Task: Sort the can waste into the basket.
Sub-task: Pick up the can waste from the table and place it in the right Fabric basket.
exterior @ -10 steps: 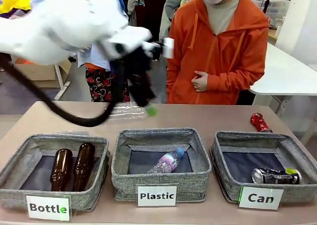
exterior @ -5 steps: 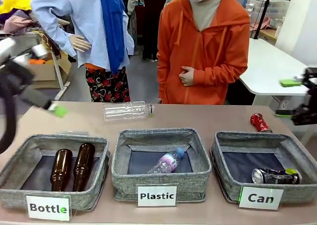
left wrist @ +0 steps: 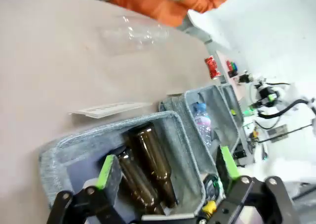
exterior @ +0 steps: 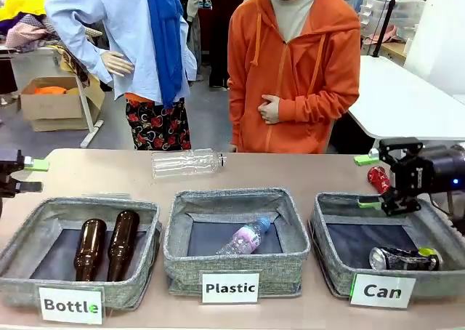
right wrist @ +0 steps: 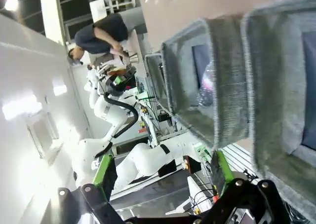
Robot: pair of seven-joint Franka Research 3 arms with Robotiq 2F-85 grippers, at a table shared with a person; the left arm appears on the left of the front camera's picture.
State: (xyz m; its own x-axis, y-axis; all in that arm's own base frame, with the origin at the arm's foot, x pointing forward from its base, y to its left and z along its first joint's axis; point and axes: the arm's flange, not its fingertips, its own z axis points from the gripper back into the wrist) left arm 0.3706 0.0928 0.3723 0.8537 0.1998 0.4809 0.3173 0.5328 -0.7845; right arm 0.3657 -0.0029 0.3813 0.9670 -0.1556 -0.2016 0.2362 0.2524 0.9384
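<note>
Jaws wide, right gripper (exterior: 368,181) level near red can (exterior: 378,178)

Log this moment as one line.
left claw open, empty | right claw open near red can on table | black can in Can basket

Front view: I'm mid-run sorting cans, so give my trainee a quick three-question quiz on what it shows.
1. True or false: the crushed red can lies inside the "Can" basket.
2. What lies in the "Plastic" basket? A nothing; B a clear plastic bottle; C a paper cup.
3. Fill in: the right gripper is ____ (open or shut).

Key: 1 false, it lies on the table behind that basket. 2 B. 3 open.
</note>
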